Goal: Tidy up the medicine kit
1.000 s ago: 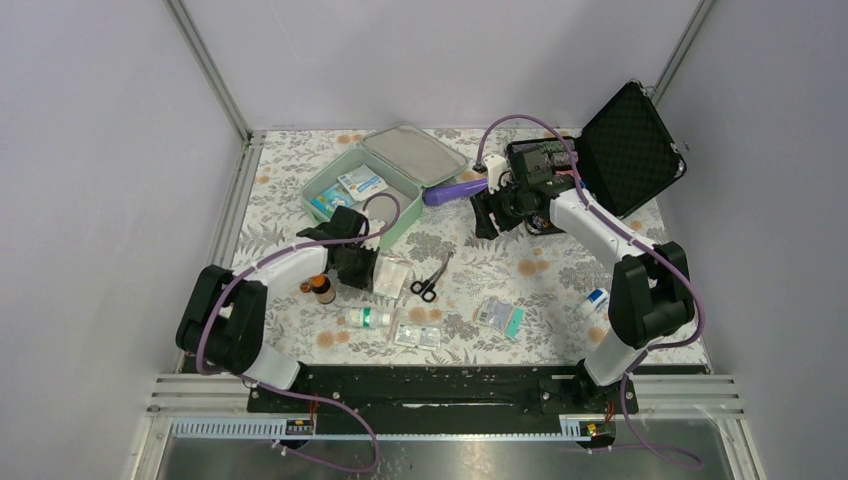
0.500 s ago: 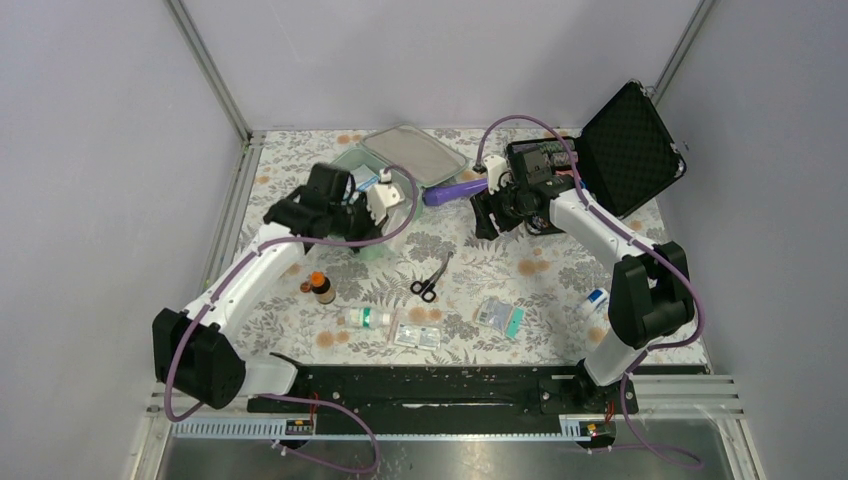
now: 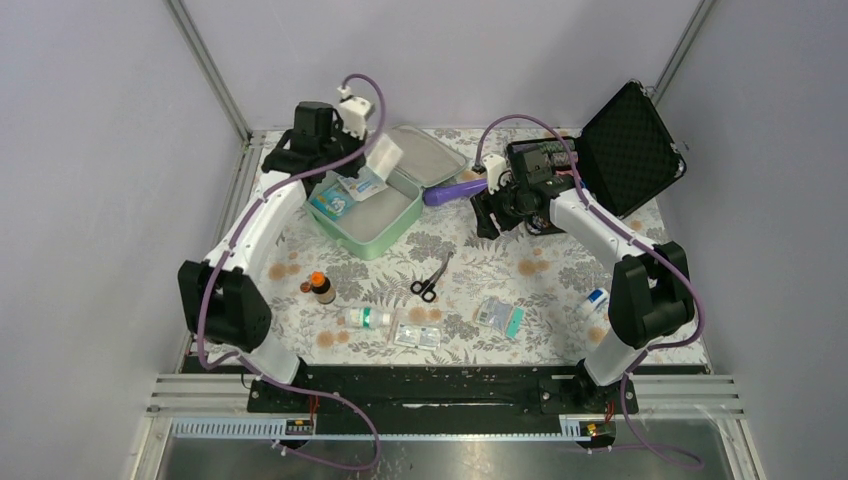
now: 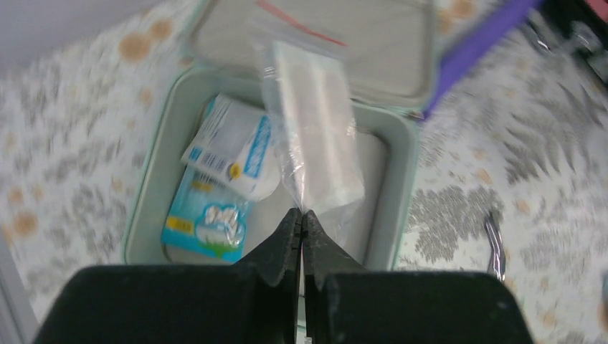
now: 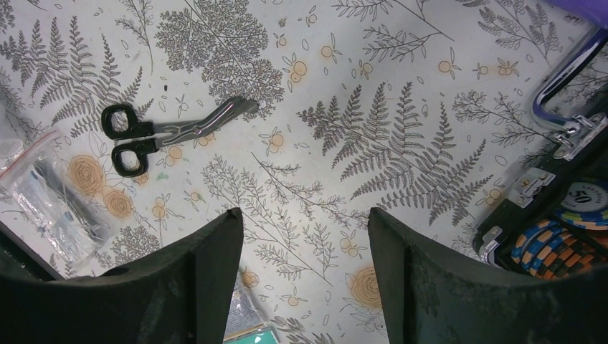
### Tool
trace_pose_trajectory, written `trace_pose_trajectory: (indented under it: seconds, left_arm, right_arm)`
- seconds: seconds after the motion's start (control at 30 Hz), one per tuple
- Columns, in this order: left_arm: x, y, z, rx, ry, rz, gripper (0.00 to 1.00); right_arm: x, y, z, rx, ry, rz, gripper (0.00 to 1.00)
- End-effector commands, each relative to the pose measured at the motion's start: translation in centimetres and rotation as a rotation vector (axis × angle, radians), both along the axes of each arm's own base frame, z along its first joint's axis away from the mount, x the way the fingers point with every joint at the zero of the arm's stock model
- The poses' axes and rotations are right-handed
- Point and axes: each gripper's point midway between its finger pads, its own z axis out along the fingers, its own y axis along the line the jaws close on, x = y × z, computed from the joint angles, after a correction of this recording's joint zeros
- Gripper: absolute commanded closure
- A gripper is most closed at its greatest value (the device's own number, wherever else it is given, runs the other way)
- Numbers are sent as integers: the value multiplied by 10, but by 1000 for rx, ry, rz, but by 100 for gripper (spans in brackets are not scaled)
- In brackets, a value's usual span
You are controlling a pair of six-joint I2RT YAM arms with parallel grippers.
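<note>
Left fingers (image 4: pixel 301 215) pinched shut on one clear pouch (image 4: pixel 315 136) over open medicine kit (image 4: pixel 405 179), worktop's (image 3: pixel 560 250) far-left corner; two packets (image 4: pixel 233 147) inside. Right fingers (image 5: pixel 302 215) spread wide, empty; one scissors (image 5: pixel 168 132) nearby.

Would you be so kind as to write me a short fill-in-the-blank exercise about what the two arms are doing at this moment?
1. The left claw is ___ on a clear bag above the medicine kit.
2. The right claw is ___ and holds nothing.
3. The scissors lying on the table have ___ handles.

Missing words: shut; open; black.
</note>
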Motion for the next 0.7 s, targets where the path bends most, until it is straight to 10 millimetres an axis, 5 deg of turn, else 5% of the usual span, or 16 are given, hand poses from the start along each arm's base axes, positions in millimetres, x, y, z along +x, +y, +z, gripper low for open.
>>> trace_pose_trajectory:
  seconds: [0.0, 0.27, 0.47, 0.67]
  left_arm:
    - [28, 49, -5, -174, 74, 447, 100]
    - [23, 79, -96, -142, 267, 732, 100]
    - [22, 106, -121, -135, 326, 919, 100]
    - [20, 109, -137, -127, 368, 967, 100]
  right_arm:
    - [24, 0, 27, -7, -111, 7, 28]
    - [50, 11, 29, 3, -126, 13, 28]
    - [50, 11, 30, 4, -125, 7, 28]
    - [44, 6, 27, -10, -123, 7, 28]
